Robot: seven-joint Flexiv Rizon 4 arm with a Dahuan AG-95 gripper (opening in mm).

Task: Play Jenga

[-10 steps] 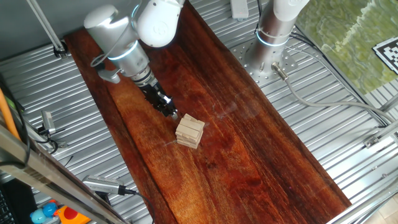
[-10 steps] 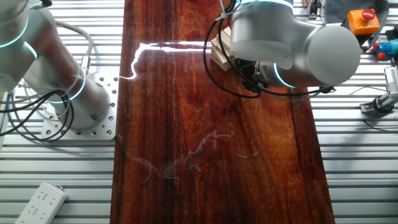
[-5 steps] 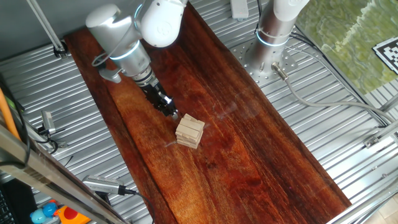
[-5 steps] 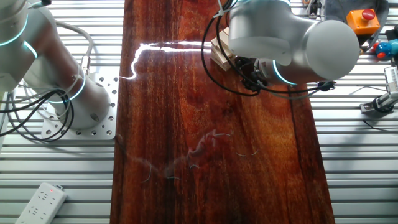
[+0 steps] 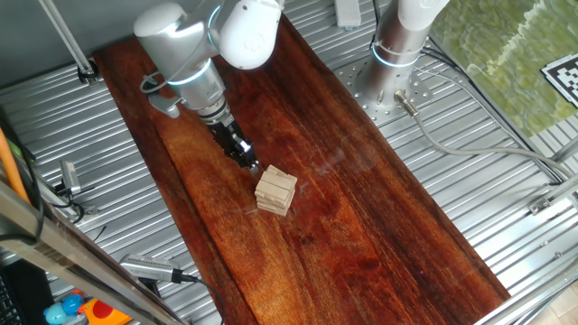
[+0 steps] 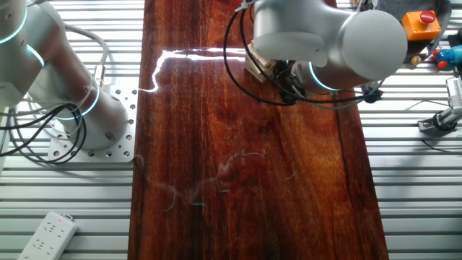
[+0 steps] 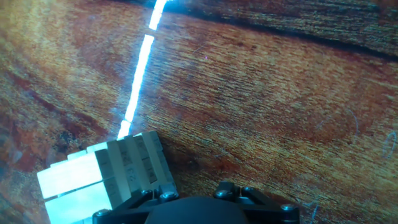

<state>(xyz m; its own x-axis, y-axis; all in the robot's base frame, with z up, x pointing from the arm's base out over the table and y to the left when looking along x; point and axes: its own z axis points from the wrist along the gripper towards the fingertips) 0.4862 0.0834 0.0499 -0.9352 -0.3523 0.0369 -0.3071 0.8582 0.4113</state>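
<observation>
The Jenga (image 5: 275,191) is a small stack of pale wooden blocks in crossed layers on the dark wood board (image 5: 361,235). My gripper (image 5: 252,167) slants down from the upper left, its narrow tip shut and right at the stack's upper left corner, with nothing held. In the other fixed view the arm covers most of the Jenga (image 6: 256,63), and the fingertips are hidden under the wrist. The hand view shows the Jenga (image 7: 121,171) at the lower left, beside the gripper's dark housing (image 7: 199,210); the fingertips do not show there.
A second robot arm stands on its base (image 5: 390,54) on the ribbed metal table beside the board, with cables (image 6: 43,130) around it. A power strip (image 6: 47,235) lies at one corner. Tools (image 5: 149,268) and an orange button box (image 6: 421,25) sit off the board.
The arm's elbow and upper links have swung a little to the right in one fixed view. The gripper tip has stayed at the stack's corner, and the stack has not visibly shifted.
</observation>
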